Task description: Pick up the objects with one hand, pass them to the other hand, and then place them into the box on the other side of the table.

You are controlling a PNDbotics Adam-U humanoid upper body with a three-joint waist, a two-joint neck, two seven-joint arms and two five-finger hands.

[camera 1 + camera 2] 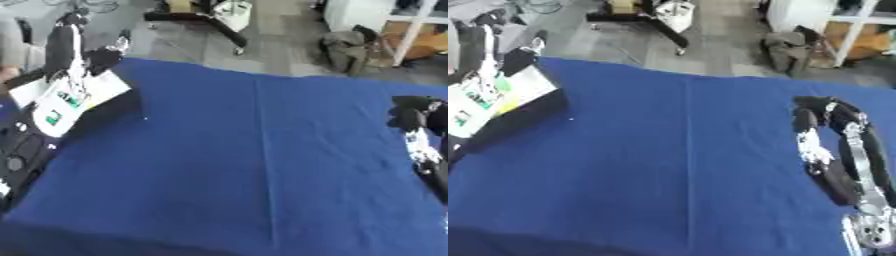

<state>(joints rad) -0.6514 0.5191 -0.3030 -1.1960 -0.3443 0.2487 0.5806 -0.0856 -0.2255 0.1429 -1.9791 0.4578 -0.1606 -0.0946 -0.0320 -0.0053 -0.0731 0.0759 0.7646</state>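
Your left hand (74, 40) is up at the far left corner of the table (262, 165), over the box (96, 107) that sits there. The picture is smeared around it, so you cannot tell whether its fingers are open or curled, nor whether they hold anything. The box is dark-walled with a white flap (74, 102) leaning across its top; the white cover of your left arm carries small green markings. What lies inside the box is hidden by the flap and your arm.

Your right hand (820, 117) is held above the blue cloth well to the right of the box, near the table's right edge. Its fingers (802, 120) are bent inward and hold nothing.

Between the box and your right hand the blue cloth runs bare, with one straight crease down its middle.
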